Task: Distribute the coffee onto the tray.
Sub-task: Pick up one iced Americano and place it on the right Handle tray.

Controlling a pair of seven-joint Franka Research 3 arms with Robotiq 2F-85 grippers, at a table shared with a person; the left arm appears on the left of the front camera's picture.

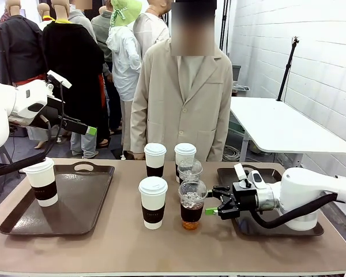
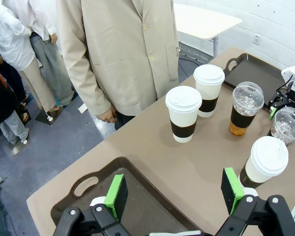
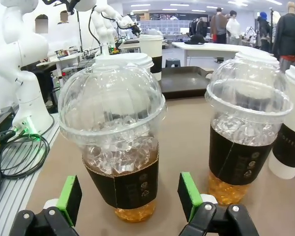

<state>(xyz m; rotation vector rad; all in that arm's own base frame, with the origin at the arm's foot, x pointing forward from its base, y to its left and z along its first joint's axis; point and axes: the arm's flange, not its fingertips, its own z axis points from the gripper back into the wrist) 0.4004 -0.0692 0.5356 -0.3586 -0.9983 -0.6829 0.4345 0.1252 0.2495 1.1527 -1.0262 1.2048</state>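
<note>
Your nearer iced coffee, a clear dome-lidded cup with a dark sleeve and ice over dark liquid, stands on the brown table near its middle. The right gripper lies level just beside it on the right, jaws spread wide. From the right wrist you see the cup just ahead of the green pads, one on either side, and nothing is clamped between them.

The second iced coffee stands just behind the first, toward the far edge. To the left of the nearer iced coffee you have a front white cup with a white lid and dark sleeve. Two more of the same kind stand in the back row: the back left white cup and the back right white cup, the latter close behind the second iced coffee.

The tray cup, also white with a dark sleeve, stands on the left tray, near that tray's left side. The right tray lies under the right arm.

Your left gripper hangs raised over the left end of the table, jaws wide apart and holding nothing. A person in a beige coat stands at the far edge behind the cups.
</note>
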